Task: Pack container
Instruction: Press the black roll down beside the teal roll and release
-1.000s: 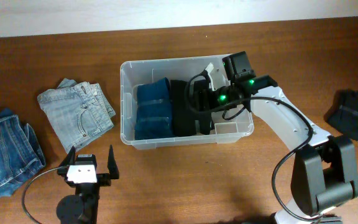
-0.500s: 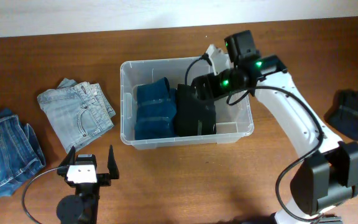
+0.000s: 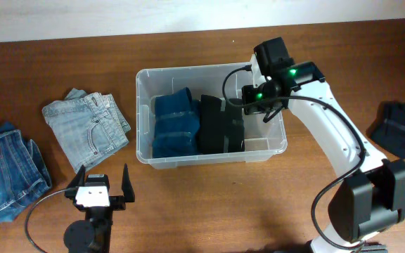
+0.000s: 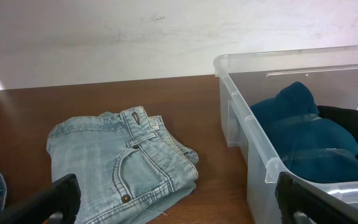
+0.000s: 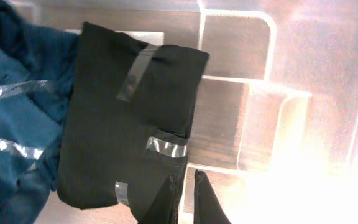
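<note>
The clear plastic container stands mid-table, holding a folded blue garment on the left and a folded black garment with tape strips beside it. My right gripper hovers over the container's right part, just off the black garment's edge. Its jaws are shut with nothing between them. Bare container floor shows to the right of the garment. My left gripper rests near the table's front edge, open and empty, facing folded light jeans and the container wall.
Folded light-blue jeans lie left of the container. Darker blue jeans lie at the far left edge. A dark folded garment sits at the far right. The wall runs along the table's back edge.
My right gripper lifted and drew back to the right, and its jaws closed. The left arm stayed still.
</note>
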### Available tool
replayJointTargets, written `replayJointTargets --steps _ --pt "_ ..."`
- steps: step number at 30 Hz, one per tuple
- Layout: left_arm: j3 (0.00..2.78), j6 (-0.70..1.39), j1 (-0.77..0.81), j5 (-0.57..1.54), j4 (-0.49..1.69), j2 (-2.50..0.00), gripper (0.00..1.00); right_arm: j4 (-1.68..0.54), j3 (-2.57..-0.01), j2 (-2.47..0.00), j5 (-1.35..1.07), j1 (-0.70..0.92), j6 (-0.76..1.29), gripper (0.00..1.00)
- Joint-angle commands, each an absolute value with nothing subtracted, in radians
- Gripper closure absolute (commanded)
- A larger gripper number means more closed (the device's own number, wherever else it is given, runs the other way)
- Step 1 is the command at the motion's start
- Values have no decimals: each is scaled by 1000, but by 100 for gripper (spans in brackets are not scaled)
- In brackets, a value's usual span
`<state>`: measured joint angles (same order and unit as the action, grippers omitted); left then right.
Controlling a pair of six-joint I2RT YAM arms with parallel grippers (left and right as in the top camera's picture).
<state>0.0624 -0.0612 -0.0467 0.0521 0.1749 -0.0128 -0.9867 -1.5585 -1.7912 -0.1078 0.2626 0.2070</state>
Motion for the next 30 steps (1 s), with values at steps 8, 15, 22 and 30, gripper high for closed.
replayJointTargets --steps 8,15,22,30 --pt "52 -77 -51 48 173 -6 0 -970 -1548 -1930 35 337 336 96" --pt "52 -77 -51 48 173 -6 0 -961 -1548 -2011 105 352 403 96" --pt "52 -77 -51 48 173 -6 0 -934 -1548 -2060 58 353 401 96" --pt "52 -77 -51 48 173 -6 0 -886 -1548 -2060 -155 353 235 96"
